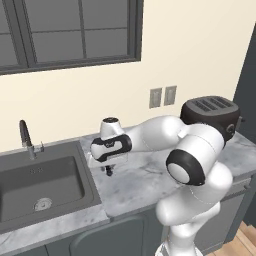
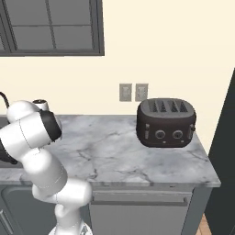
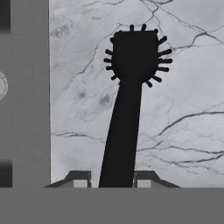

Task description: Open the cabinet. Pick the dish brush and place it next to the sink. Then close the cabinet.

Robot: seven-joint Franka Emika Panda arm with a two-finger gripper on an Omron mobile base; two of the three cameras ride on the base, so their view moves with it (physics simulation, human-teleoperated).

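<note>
The end effector (image 3: 112, 179) is seen at the bottom centre of the hand view, its two finger tips set on either side of the black handle of the dish brush (image 3: 131, 87); the handle runs between them, but whether it is gripped cannot be told, as the contact is cut off by the lower edge. The brush's long axis runs from bottom centre up to the upper middle of that frame, leaning slightly right, with the bristled head pointing away from the end effector over the marbled counter (image 3: 183, 131). Whether the head rests on the marble or hangs above it cannot be made out.

In the left base view the end effector (image 1: 109, 169) is shown at centre-left, low over the counter (image 1: 145, 180) just beside the right rim of the sink (image 1: 87, 175); of the brush, only a small dark shape (image 1: 109, 171) beneath the hand is visible there. The faucet (image 1: 25, 137) stands at the left edge.

In the right base view the arm's own bulk hides the hand. A dark toaster (image 2: 166, 122) is shown at centre-right, and a dark cabinet side (image 2: 225, 151) is cut off by the right edge.
</note>
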